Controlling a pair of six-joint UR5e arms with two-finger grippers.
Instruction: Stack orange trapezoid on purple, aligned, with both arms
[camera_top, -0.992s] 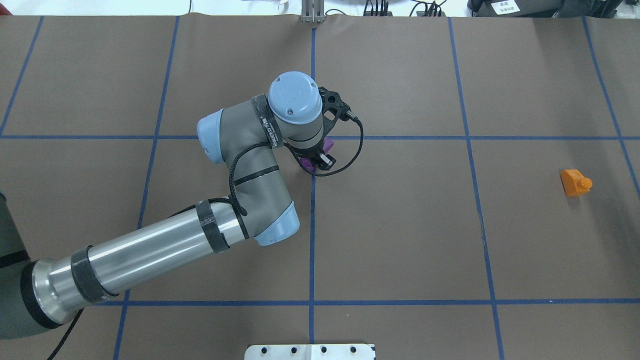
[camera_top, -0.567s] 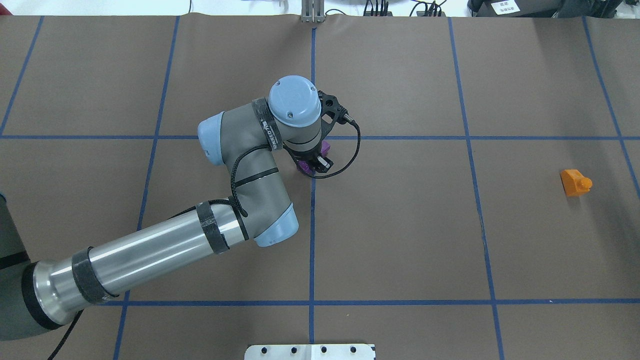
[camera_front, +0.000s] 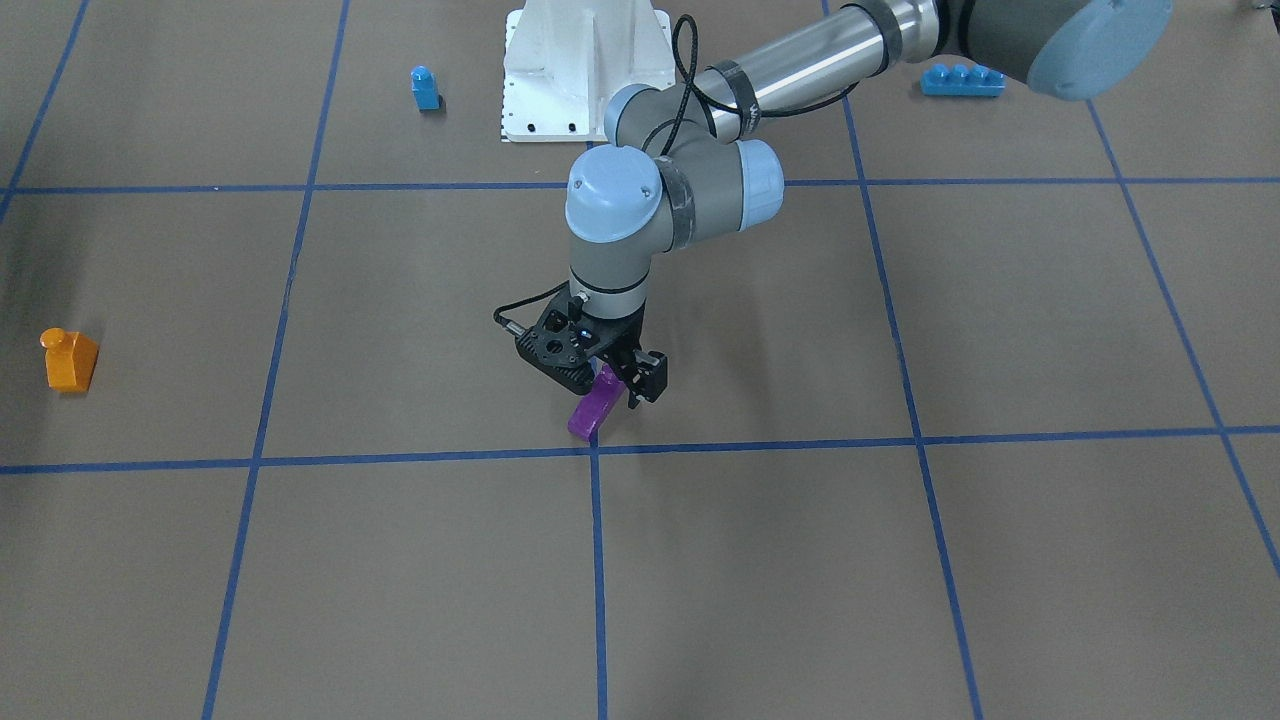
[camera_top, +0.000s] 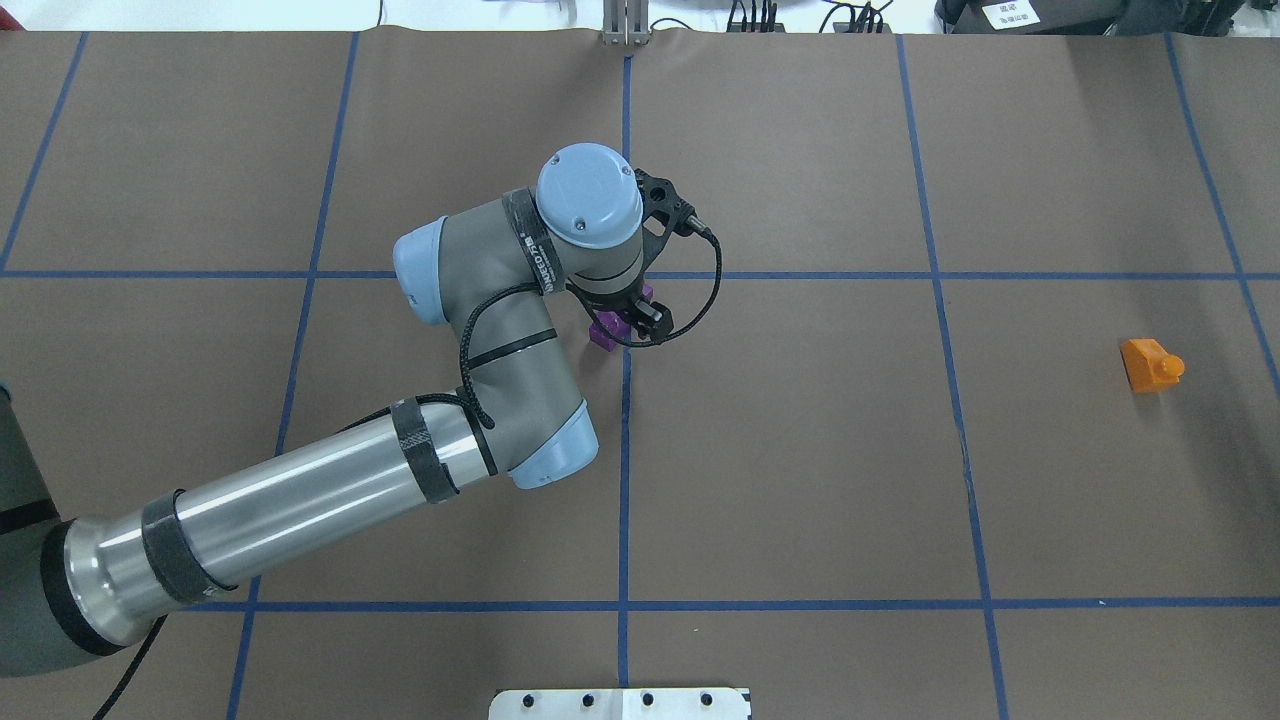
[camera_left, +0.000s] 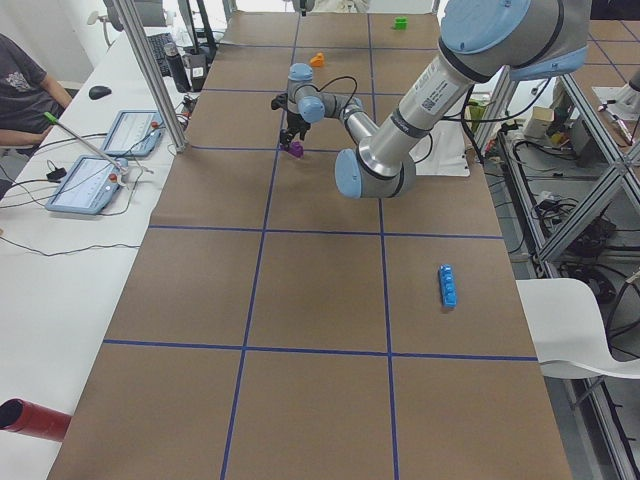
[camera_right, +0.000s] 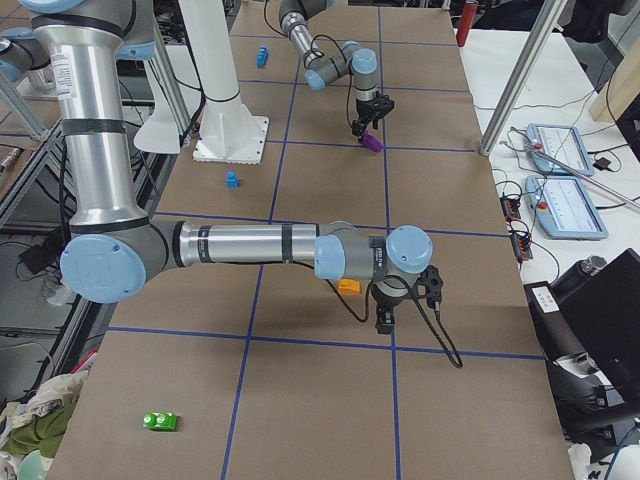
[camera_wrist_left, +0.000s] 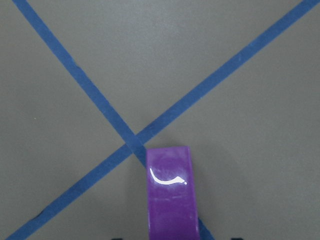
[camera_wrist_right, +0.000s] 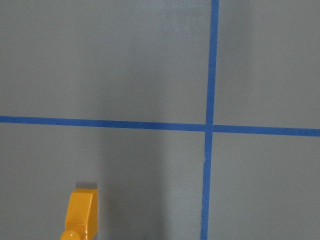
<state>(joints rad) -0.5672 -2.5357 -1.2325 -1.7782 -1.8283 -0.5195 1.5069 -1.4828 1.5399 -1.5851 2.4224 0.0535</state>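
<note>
The purple block (camera_front: 592, 412) lies tilted under my left gripper (camera_front: 620, 388), which is opening over it near the table's middle, just above a tape crossing. It also shows in the overhead view (camera_top: 603, 335) and the left wrist view (camera_wrist_left: 171, 195). The orange trapezoid (camera_top: 1150, 365) lies on its side at the table's right, stud pointing right; it also shows in the front view (camera_front: 70, 360). The right wrist view shows it low on the left (camera_wrist_right: 82, 212). My right gripper (camera_right: 400, 300) hovers beside it in the exterior right view only; it is open.
A small blue single-stud block (camera_front: 425, 88) and a long blue brick (camera_front: 962, 80) lie near the white robot base plate (camera_front: 580, 70). A green block (camera_right: 160, 421) lies at the right end. Blue tape lines grid the brown table cover.
My left gripper has opened wider over the purple block, which has hardly moved in the overhead view. The orange trapezoid has not moved.
</note>
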